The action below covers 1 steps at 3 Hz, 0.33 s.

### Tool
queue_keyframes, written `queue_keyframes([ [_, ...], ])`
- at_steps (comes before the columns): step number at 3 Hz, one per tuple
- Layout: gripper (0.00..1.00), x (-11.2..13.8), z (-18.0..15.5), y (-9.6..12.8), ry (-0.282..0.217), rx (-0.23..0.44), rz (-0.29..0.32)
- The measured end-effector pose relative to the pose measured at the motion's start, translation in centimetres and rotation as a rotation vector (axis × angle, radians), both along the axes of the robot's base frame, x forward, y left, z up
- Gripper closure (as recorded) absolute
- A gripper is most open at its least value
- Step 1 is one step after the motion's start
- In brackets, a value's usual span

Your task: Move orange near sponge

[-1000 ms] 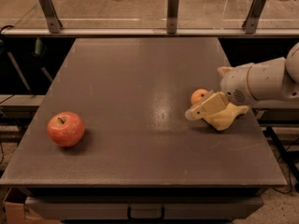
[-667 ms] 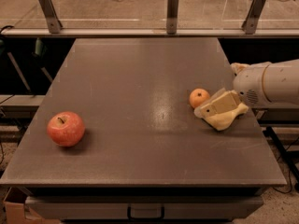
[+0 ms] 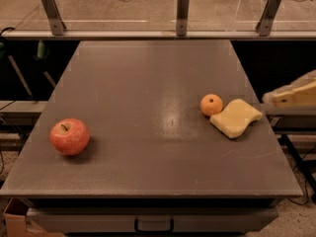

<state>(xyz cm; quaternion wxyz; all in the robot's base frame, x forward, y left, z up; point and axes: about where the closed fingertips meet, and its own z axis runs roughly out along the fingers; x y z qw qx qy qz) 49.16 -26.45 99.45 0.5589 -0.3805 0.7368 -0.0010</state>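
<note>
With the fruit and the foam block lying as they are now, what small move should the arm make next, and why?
Probably only a small retreat to the right, then stop. The orange already lies right beside the sponge, perhaps touching it. The gripper hangs past the table's right edge, apart from both. Nothing seems left to move.

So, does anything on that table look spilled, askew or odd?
Nothing stands out. The orange sits right beside the sponge, which lies flat; the apple stands alone at front left; the gripper hangs beyond the table's right edge.
</note>
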Motion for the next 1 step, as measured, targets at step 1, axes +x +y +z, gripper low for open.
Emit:
queue_keyframes([
  [1,0.00,-2.41,0.84,-3.58,-0.050,-0.065,-0.045],
])
